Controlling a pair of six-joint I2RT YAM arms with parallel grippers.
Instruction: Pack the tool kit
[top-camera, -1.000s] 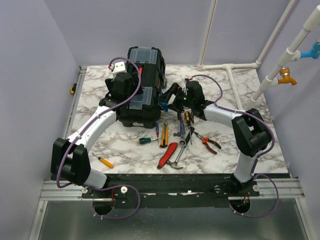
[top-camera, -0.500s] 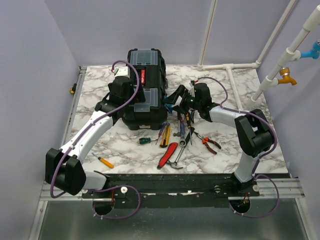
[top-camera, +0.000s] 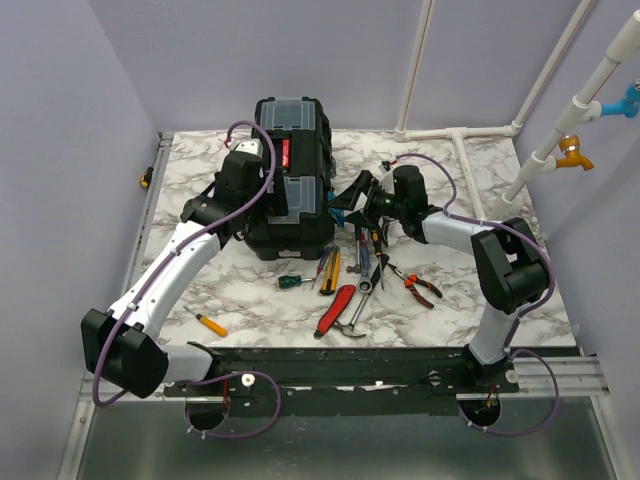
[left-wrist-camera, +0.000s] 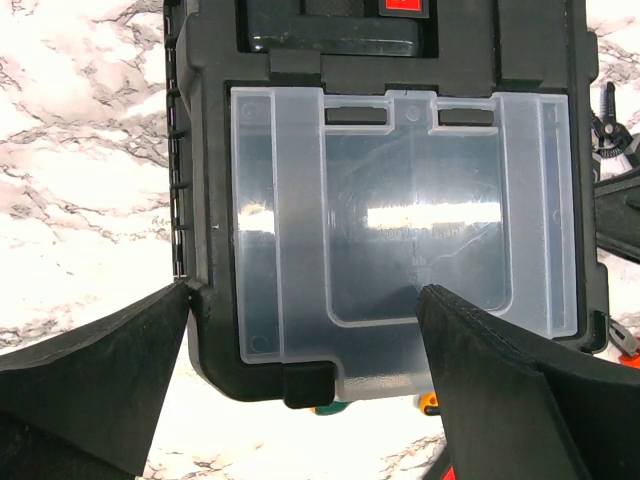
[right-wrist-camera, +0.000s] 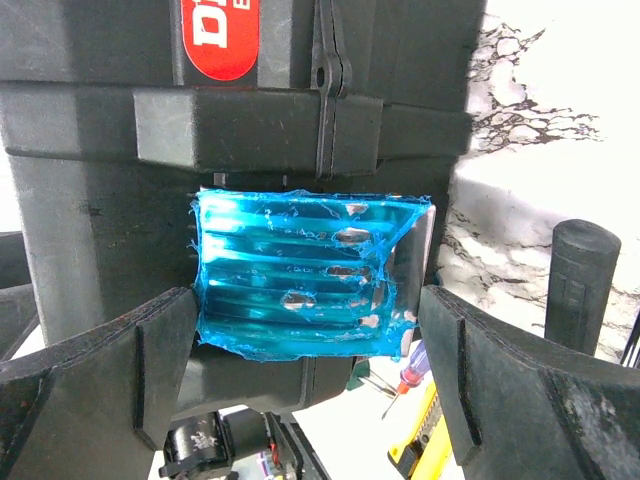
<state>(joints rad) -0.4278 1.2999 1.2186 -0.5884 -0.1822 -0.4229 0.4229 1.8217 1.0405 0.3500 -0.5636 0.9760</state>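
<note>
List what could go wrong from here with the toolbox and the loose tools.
1. The right gripper, jaws open, flanks the teal latch; a pull could drag the toolbox, which nothing grips.
2. The left gripper, open over the clear compartment lid, might snag that lid.
3. Loose tools lie beside the right arm; a sweep may scatter them.

The toolbox (top-camera: 290, 175) is black, with a red label (right-wrist-camera: 218, 35), a teal latch (right-wrist-camera: 300, 270) and a translucent grey lid compartment (left-wrist-camera: 400, 220). The tabletop (top-camera: 450, 170) under it is white marble with grey veins. Near the toolbox lie a green-handled screwdriver (top-camera: 290, 282) and orange-handled pliers (top-camera: 420, 287).
</note>
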